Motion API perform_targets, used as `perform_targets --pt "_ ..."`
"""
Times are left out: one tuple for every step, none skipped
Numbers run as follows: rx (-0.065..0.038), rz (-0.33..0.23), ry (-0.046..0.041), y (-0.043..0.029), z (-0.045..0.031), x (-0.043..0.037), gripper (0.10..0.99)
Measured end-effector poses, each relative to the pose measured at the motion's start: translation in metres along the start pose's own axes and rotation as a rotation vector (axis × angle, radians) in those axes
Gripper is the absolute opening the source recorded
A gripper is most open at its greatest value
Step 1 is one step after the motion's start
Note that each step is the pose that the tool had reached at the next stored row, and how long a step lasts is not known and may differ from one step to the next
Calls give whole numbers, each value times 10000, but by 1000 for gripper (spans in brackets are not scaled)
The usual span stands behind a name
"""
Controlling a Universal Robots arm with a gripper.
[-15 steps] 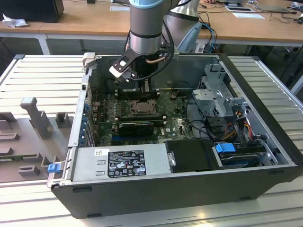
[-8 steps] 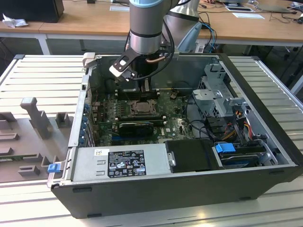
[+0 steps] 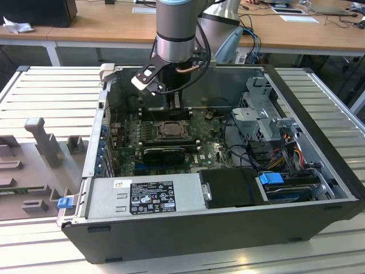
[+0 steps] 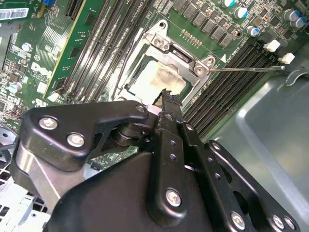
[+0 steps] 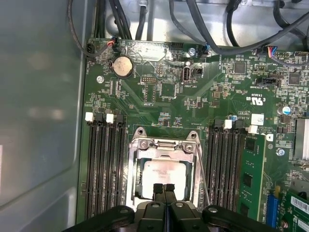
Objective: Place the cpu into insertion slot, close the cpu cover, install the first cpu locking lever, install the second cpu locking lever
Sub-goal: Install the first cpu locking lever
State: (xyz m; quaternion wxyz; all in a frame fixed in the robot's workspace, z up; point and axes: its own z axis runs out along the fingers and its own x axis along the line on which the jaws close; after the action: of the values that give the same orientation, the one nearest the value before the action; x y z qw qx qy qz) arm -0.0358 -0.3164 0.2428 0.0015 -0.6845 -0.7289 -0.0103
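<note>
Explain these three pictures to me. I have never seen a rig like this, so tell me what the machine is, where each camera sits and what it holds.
The machine is a single robot arm reaching down into an open computer case that lies on a slatted metal table. The exterior view comes from a camera off the arm; both wrist views come from cameras riding on the arm, looking past its black tool at the green motherboard. The tool's two fingers are pressed together with nothing between them. Its tip hangs over the insertion slot, where the cpu already lies with the cpu cover closed over it as a metal frame. A thin metal lever sticks out beside the slot. Whether the tip touches the chip, I cannot tell.
</note>
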Motion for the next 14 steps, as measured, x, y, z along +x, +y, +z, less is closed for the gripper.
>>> perform_targets --pt "0 0 -1 0 -20 0 106" --pt "-1 1 -1 1 -41 1 106" --pt "-1 1 -1 1 -55 1 106" --pt "0 1 -1 1 -66 1 106" --pt "0 1 -1 1 -78 1 106" --pt "0 1 -1 1 -99 2 106" --pt "0 1 -1 1 -114 2 106" --pt "0 1 -2 2 -140 2 106" --pt "-1 0 -1 2 -168 3 106" --pt "0 1 -2 2 -188 3 106" --pt "0 1 -3 3 -214 3 106" --pt "0 1 -3 3 -233 4 106" --pt "0 1 -3 3 -245 4 106" --pt "0 1 -2 3 -253 4 106"
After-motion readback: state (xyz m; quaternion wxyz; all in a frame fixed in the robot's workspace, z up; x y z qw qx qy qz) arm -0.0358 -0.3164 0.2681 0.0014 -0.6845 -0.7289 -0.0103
